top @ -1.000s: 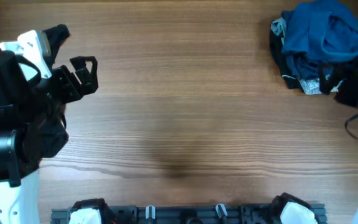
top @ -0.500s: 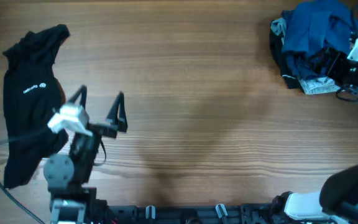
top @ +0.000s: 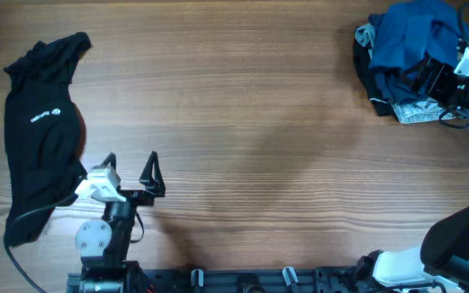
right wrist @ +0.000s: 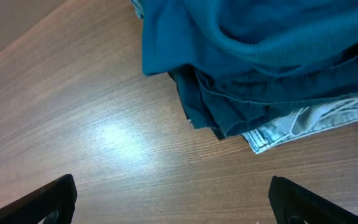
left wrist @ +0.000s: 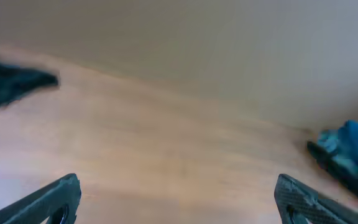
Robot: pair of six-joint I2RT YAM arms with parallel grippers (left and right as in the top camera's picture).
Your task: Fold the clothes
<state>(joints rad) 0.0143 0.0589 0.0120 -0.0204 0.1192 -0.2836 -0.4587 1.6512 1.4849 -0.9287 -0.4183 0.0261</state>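
With the black garment [top: 43,122] laid aside, we have drawn our left gripper [top: 130,159] back, fingers apart, while our right gripper [right wrist: 173,186], likewise spread, nears the clothes pile [right wrist: 260,50].

One garment [top: 43,122] lies at the left of the table [top: 243,122], the clothes pile [top: 409,61] at far right.

The table [top: 243,122] is smooth, faintly glossy wood. The black garment [top: 43,130] is matt cloth, the blue pile [top: 418,45] knit and denim.
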